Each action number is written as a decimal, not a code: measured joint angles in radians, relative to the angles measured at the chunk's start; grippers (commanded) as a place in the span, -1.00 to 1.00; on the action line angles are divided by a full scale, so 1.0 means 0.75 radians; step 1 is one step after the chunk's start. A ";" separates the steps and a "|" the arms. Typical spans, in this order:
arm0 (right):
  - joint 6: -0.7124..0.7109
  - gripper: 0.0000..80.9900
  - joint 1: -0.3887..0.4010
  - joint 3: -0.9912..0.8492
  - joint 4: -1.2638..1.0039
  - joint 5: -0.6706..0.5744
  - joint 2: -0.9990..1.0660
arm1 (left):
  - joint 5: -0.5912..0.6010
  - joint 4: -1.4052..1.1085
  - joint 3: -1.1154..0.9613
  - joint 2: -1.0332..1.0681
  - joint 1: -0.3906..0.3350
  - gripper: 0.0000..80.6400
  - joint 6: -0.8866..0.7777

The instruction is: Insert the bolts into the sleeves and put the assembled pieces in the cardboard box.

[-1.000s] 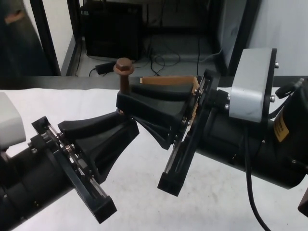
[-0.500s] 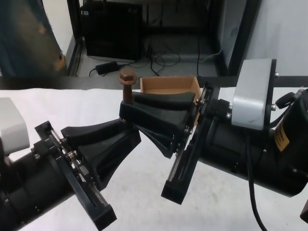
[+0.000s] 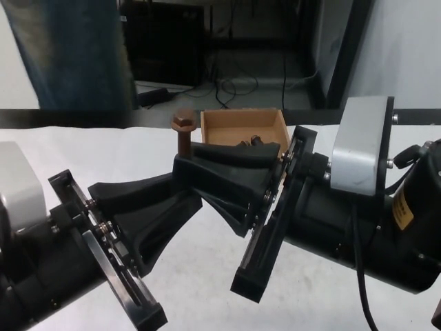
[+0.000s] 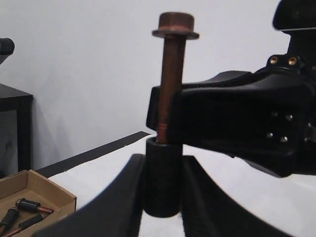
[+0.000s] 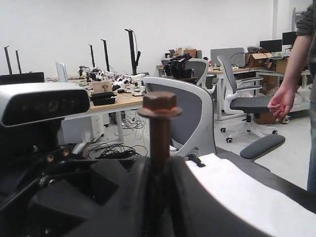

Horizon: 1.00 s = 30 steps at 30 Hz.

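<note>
Insertion in progress above the table (image 3: 203, 279). The right claw (image 5: 159, 177) is clamped on the upright bolt (image 4: 173, 74). The left claw (image 4: 162, 205) is clamped on the sleeve (image 4: 162, 168) directly beneath. The bolt's threaded tip sits just inside the sleeve mouth, with most of the shaft exposed. Still to do: full seating, then transfer to the box (image 3: 241, 124) at the far side, which already holds several pieces. Bolt: rusty brown, flanged hex head. Sleeve: short, black, cylindrical.

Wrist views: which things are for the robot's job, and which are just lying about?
For the job: bolt in the right gripper; sleeve in the left gripper; cardboard box holding finished pieces.
Just lying about: office chair; floor cables; cluttered desk.
</note>
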 measured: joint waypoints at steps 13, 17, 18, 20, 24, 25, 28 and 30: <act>0.007 0.55 0.069 0.012 -0.005 0.076 0.000 | 0.000 -0.019 0.000 0.000 0.000 -0.98 0.048; 0.007 0.55 0.080 0.012 -0.005 0.136 0.000 | -0.008 -0.024 0.000 0.000 0.000 -0.98 0.066; 0.001 0.55 0.082 0.012 -0.005 0.145 0.000 | -0.011 -0.027 0.000 0.000 0.000 -0.98 0.073; -0.045 0.55 0.081 0.012 -0.005 0.172 0.000 | -0.014 -0.027 0.000 0.000 0.000 -0.98 0.079; -0.168 0.55 0.083 0.009 -0.014 0.289 0.000 | -0.029 -0.014 0.000 -0.019 0.000 -0.98 0.089; -0.193 0.55 0.083 0.007 -0.017 0.341 -0.005 | -0.037 -0.008 0.000 -0.023 0.000 -0.98 0.089; -0.281 0.55 0.089 -0.008 -0.004 0.442 -0.013 | -0.064 0.004 0.000 -0.026 0.000 -0.98 0.089; -0.378 0.55 0.091 -0.020 0.002 0.447 -0.018 | -0.071 0.013 0.000 -0.028 0.000 -0.98 0.089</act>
